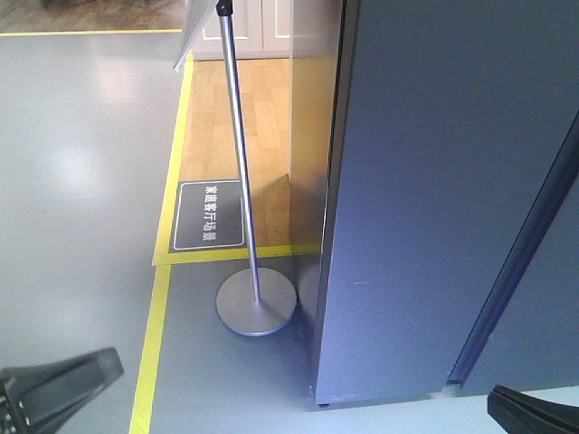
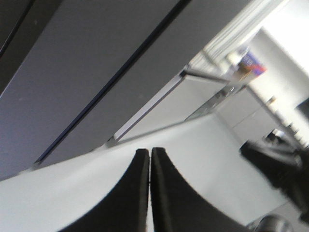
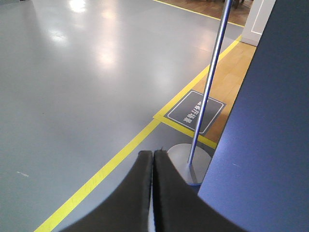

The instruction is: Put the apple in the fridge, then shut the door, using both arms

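Beside the fridge, a floor sign bears Chinese characters; both grippers pressed together.

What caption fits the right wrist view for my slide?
Right gripper, jaws shut and empty, above grey floor beside sign stand and dark grey fridge.

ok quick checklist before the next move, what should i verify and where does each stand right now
1. Apple in view: not ok, no camera shows it.
2. Left gripper empty: ok, fingers pressed together on nothing.
3. Right gripper empty: ok, shut on nothing.
4. Fridge door shut: ok, dark grey outer panels sit flush.
5. Sign stand clear of the fridge: cannot tell; its base sits close beside the fridge's corner.
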`<state>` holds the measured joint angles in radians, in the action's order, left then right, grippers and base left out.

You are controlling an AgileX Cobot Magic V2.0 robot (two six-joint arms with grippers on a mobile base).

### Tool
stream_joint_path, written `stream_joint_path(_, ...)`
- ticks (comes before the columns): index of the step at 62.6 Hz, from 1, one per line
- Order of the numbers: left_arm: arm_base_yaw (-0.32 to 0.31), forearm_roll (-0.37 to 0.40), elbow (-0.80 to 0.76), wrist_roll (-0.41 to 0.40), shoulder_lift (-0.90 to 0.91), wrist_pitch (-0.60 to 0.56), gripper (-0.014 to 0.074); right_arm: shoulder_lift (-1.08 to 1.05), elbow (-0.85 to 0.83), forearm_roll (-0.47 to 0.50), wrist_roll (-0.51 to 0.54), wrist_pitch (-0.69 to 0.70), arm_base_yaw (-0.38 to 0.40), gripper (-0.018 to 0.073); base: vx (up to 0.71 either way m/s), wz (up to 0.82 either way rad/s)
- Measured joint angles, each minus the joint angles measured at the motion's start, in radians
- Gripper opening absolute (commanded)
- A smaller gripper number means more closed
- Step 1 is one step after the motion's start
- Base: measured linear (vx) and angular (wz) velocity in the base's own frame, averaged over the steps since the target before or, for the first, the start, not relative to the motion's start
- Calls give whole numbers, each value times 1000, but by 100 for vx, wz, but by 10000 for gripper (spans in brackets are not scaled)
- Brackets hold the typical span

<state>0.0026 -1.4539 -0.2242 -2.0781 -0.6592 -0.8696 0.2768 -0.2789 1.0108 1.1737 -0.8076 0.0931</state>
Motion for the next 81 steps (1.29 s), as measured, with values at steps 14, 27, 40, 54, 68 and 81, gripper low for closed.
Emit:
stream_joint_path(14,0,98,0,0,0,-83,-8,0,0,0,0,0,0,-6,0,0)
stream_joint_path(27,0,120,0,1,0,-120,-8,0,0,0,0,0,0,-6,0,0)
stream_joint_path(40,0,364,0,-1,0,-107,-8,0,0,0,0,0,0,-6,0,0)
stream_joint_path(54,0,534,1,23,0,-87,-8,0,0,0,0,1,0,-6,0,0)
stream_joint_path(68,0,574,68,601,0,-28,-8,0,0,1,0,1,0,-6,0,0)
stream_joint_path(81,0,920,197,1180,7,62,-8,0,0,1,0,1,0,-6,0,0)
